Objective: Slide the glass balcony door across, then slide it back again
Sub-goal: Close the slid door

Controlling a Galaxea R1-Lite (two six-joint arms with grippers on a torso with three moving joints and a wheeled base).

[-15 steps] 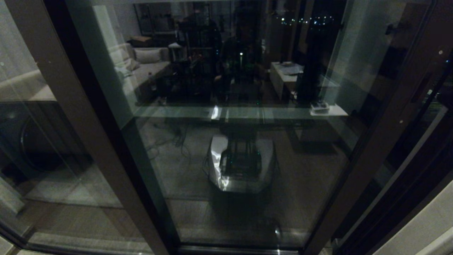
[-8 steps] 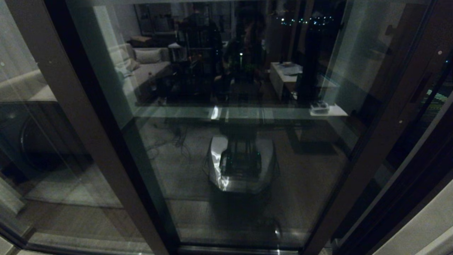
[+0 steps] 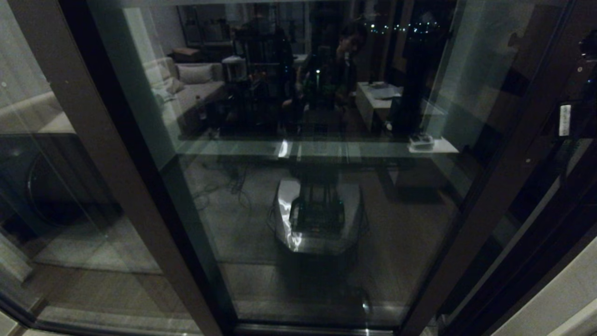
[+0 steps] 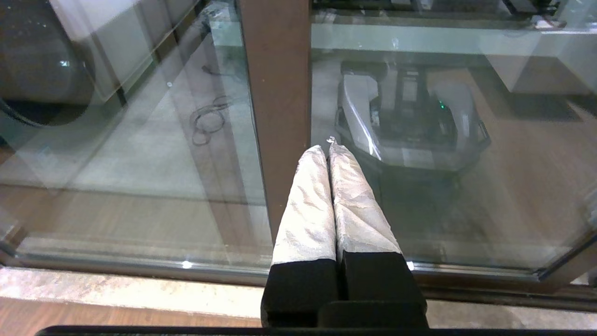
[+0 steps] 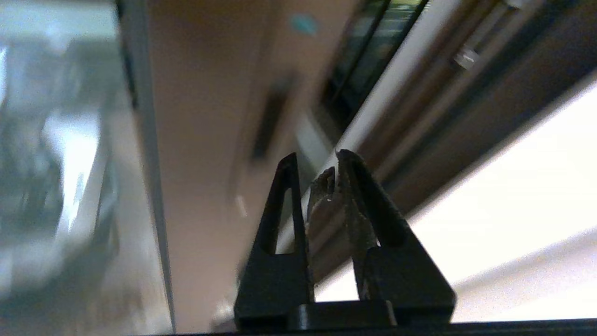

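Observation:
The glass balcony door [image 3: 510, 158] fills the head view. Its dark brown right stile carries a narrow slot handle [image 3: 555, 116] and a small round lock [image 3: 579, 69]. My right arm [image 3: 565, 120] shows at the right edge, level with the handle. In the right wrist view my right gripper [image 5: 317, 156] is open by a narrow gap with nothing in it. It points forward beside the stile [image 5: 200, 116] and its slot handle [image 5: 268, 123]. My left gripper [image 4: 329, 147] is shut, its white-wrapped fingers low before a plain brown stile [image 4: 275, 93].
A pale wall [image 3: 559, 289] and dark outer frame close off the right side. The metal floor track [image 4: 140, 268] and a stone sill [image 4: 116, 289] run below the glass. My own base is mirrored in the pane [image 3: 319, 219]. A dark round appliance [image 3: 46, 186] stands behind the left glass.
My right arm has moved into the head view at the right edge, next to the handle stile. The door frame has not visibly shifted.

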